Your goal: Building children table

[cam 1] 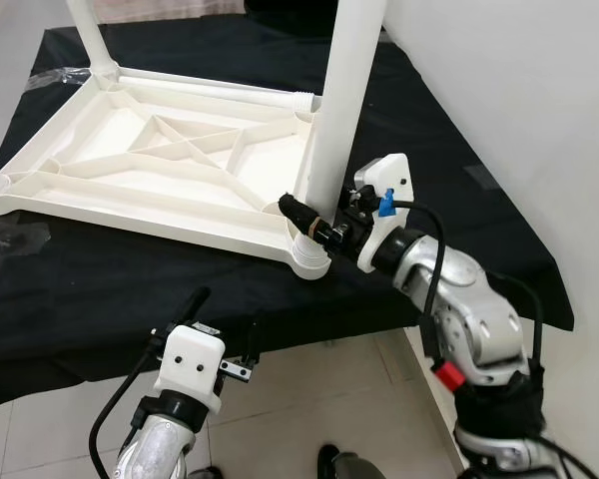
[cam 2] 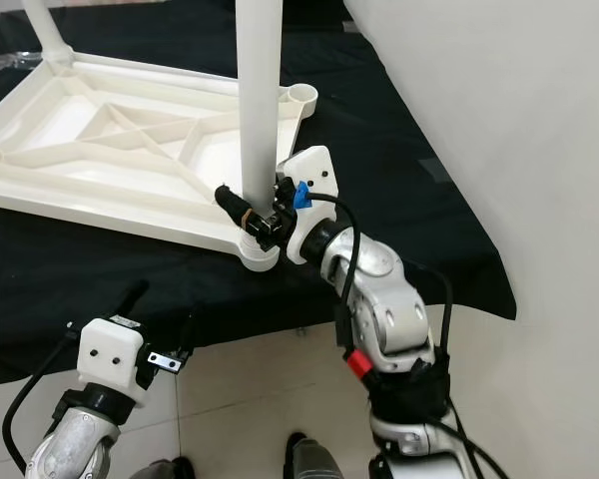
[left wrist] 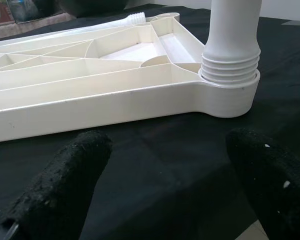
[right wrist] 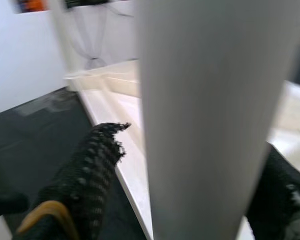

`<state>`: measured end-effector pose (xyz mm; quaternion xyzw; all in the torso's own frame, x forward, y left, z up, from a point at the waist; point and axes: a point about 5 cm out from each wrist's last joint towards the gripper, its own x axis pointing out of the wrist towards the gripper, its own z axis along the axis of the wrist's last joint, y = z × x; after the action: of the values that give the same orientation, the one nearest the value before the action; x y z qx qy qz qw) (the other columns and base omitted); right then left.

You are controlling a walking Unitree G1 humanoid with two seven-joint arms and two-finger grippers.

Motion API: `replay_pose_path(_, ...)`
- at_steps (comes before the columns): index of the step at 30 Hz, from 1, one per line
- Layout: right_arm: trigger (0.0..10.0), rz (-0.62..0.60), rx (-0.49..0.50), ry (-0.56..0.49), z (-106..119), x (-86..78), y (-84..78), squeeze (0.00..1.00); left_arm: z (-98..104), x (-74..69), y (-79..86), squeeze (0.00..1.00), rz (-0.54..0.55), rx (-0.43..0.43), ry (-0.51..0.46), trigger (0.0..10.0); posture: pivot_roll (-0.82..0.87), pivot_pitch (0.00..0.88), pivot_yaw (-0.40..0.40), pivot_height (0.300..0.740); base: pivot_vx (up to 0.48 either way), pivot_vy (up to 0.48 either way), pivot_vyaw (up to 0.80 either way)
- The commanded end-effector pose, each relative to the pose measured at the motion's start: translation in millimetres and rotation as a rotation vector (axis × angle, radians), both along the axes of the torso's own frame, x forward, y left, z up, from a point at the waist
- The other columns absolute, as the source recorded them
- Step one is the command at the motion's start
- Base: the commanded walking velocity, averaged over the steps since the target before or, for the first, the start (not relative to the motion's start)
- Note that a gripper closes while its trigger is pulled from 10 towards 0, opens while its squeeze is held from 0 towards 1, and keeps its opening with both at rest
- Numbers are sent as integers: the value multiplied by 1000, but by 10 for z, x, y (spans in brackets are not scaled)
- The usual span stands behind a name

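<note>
Tabletop (cam 1: 160, 160) on cloth (cam 1: 459, 190), leg (cam 1: 344, 100) upright

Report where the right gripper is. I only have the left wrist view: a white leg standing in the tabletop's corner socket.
Observer: The right gripper is open around that white leg just above the socket, one finger on either side.
Operator: Now place the left gripper.
Observer: The left gripper is open, holding nothing, low over the black cloth in front of the near edge of the tabletop.
Operator: Give me the other legs.
Observer: Another leg stands upright at a far corner of the tabletop.
</note>
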<state>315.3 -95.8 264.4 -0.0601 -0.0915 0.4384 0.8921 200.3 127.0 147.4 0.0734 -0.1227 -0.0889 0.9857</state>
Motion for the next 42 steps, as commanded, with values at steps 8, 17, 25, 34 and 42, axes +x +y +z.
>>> replay_pose_path(8,10000,250,-90,-132,331,143,-42,0,-45,-55,-13,0,-12,6,18,10000,23,264,-51,740,0,0,0)
replay_pose_path(17,0,369,-122,-131,397,249,-95,0,-35,-74,-3,0,-21,7,25,10000,42,286,-45,740,0,0,0)
replay_pose_path(25,0,406,-130,-101,345,250,-242,0,-20,-78,2,0,-22,8,24,10000,33,299,-41,740,0,0,0)
replay_pose_path(34,0,-183,-50,166,-416,239,-153,0,-33,-72,5,0,-25,3,27,10000,-1,299,-51,740,0,0,0)
replay_pose_path(42,0,-364,-51,340,-916,-288,211,0,-37,-49,3,0,-31,-1,28,10000,-16,294,-47,740,0,0,0)
